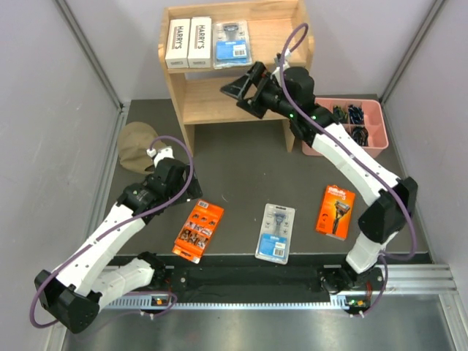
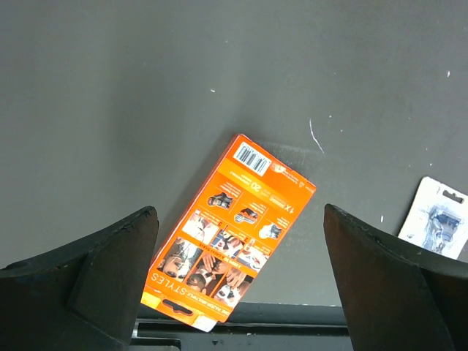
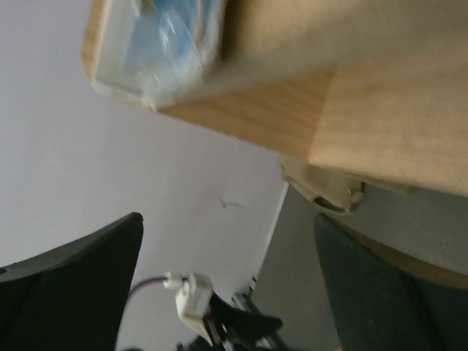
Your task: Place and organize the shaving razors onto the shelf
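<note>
Lying near the tabletop's near edge, well apart, are listed: left orange pack [image 1: 198,231], near blister pack [image 1: 276,232], right orange pack [image 1: 336,211]. The left gripper [image 2: 240,216] is held above the left orange pack, jaws wide, empty. The right gripper [image 1: 243,84] is held before the shelf [image 1: 285,33], jaws wide, empty. Two HARRY'S boxes [image 1: 178,43] [image 1: 199,42] and the far blister pack [image 1: 232,44] are laid side by side on its top tier.

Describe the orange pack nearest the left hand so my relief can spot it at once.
Three packs lie in a row on the dark table before the arms' bases. The leftmost, beside the left arm, is this orange pack. Unlike the other orange pack, it shows small photo panels and a barcode, not a razor.
</note>
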### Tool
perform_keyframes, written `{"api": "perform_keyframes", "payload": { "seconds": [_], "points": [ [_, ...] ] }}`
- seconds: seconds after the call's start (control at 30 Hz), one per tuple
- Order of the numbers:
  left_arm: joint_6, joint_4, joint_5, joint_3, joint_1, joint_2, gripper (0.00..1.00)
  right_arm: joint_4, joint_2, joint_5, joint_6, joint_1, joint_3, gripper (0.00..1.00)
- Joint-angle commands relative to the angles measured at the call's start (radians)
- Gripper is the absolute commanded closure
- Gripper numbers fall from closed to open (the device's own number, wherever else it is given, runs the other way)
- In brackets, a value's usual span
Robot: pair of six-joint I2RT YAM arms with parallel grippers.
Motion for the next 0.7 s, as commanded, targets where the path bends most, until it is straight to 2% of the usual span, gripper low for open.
{"api": "perform_keyframes", "payload": {
  "seconds": [0.0,0.13,0.27,0.53,0.67],
  "points": [
    [0.033,0.026,0.028,0.012,-0.003,-0.028,0.01,-0.055,-0.249,0.039,-0.098,-0.01,-0.21,0.01],
    [0.062,0.044,0.066,0.024,-0.003,-0.027,0.01,-0.164,-0.416,0.153,-0.234,-0.01,-0.42,0.01],
    [0.088,0.086,0.13,0.024,-0.003,-0.027,0.01,-0.262,-0.576,0.246,-0.307,-0.01,-0.552,0.01],
    [0.076,0.212,0.278,0.004,-0.01,0.031,0.01,-0.351,-0.817,0.326,-0.301,-0.01,-0.778,0.01],
    [0.059,0.245,0.276,0.031,-0.054,0.109,0.01,-0.409,-0.92,0.358,-0.273,-0.01,-0.856,0.01]
  ]
}}
